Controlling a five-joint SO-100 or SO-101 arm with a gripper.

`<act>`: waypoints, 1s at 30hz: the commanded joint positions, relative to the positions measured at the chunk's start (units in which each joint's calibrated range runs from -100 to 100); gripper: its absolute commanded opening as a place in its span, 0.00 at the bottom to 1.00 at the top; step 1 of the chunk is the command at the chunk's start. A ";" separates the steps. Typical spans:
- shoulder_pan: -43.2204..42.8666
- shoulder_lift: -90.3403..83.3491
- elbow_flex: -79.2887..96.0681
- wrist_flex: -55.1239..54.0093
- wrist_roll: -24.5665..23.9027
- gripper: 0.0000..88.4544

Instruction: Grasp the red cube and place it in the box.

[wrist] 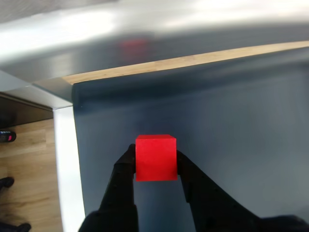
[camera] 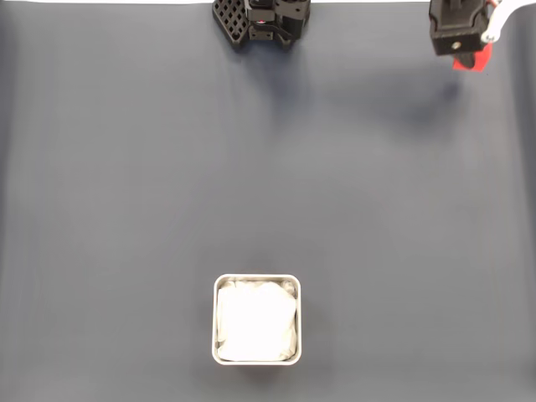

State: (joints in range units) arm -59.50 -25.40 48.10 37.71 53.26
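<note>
**Cube held at the mat's far corner, box well apart**

In the fixed view the mat (camera: 167, 167) between arm and box (camera: 256, 280) lies bare; nothing stands on it. The box sits near the bottom edge, at centre, silvery rim around a crumpled white lining. The arm's black base (camera: 261, 21) is at top centre. The gripper (camera: 469, 59) is at the top right corner, with a bit of the red cube (camera: 471, 60) showing under it, well apart from the box.

In the wrist view the gripper (wrist: 155, 162) grasps the cube (wrist: 155, 157): the two black fingers (wrist: 123, 179) press its left and right faces, and the cube sits upright between them, above the mat.

The mat is dark grey-blue, smooth, slightly wrinkled. In the wrist view a wooden strip (wrist: 183, 62) runs along its far edge, with a glossy grey surface (wrist: 145, 29) beyond showing a faint red reflection. At left a white edge (wrist: 65, 169) borders the mat, and wooden flooring (wrist: 29, 154) lies below.
</note>
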 commanded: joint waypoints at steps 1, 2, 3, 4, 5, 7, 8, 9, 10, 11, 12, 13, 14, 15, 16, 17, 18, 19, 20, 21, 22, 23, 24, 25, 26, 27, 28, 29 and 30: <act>2.25 -3.97 -2.48 1.06 -0.29 0.12; 2.89 -4.32 -2.48 1.39 -0.20 0.12; 3.46 -4.58 -2.48 1.55 -0.05 0.12; 4.10 -4.93 -2.48 1.72 0.15 0.12; 4.67 -5.27 -2.48 1.80 0.29 0.12; 6.02 -5.71 -2.66 1.80 0.54 0.12; 6.73 -5.88 -2.94 1.80 0.59 0.12; 7.51 -5.97 -3.03 1.80 0.73 0.12; 8.22 -5.97 -3.21 1.80 0.93 0.12; 9.00 -5.97 -3.58 1.80 1.03 0.12; 9.71 -5.97 -3.85 1.80 1.12 0.12; 10.42 -5.97 -4.31 1.80 1.17 0.12; 11.06 -5.97 -4.85 1.96 1.27 0.12; 11.70 -5.71 -5.49 2.29 1.32 0.12; 12.27 -5.53 -6.13 2.62 1.32 0.12; 12.83 -5.27 -6.86 2.78 1.27 0.12; 13.33 -5.01 -7.50 2.95 1.22 0.12; 13.83 -4.84 -8.14 3.11 1.17 0.12; 14.33 -4.58 -8.78 3.27 1.12 0.12; 14.75 -4.41 -9.42 3.36 0.98 0.12; 15.11 -4.15 -10.24 3.77 0.88 0.12; 15.46 -3.89 -10.97 4.09 0.78 0.12; 15.89 -3.63 -11.70 4.42 0.63 0.12; 16.31 -3.28 -12.43 4.59 0.44 0.12; 16.74 -3.02 -13.16 4.67 0.24 0.12; 17.17 -2.59 -13.89 4.83 0.05 0.12; 17.52 -2.24 -14.62 5.08 -0.10 0.12; 17.95 -1.89 -15.35 5.16 -0.29 0.12; 18.37 -1.55 -15.98 5.24 -0.44 0.12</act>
State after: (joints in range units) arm -42.51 -26.70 36.08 42.64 53.55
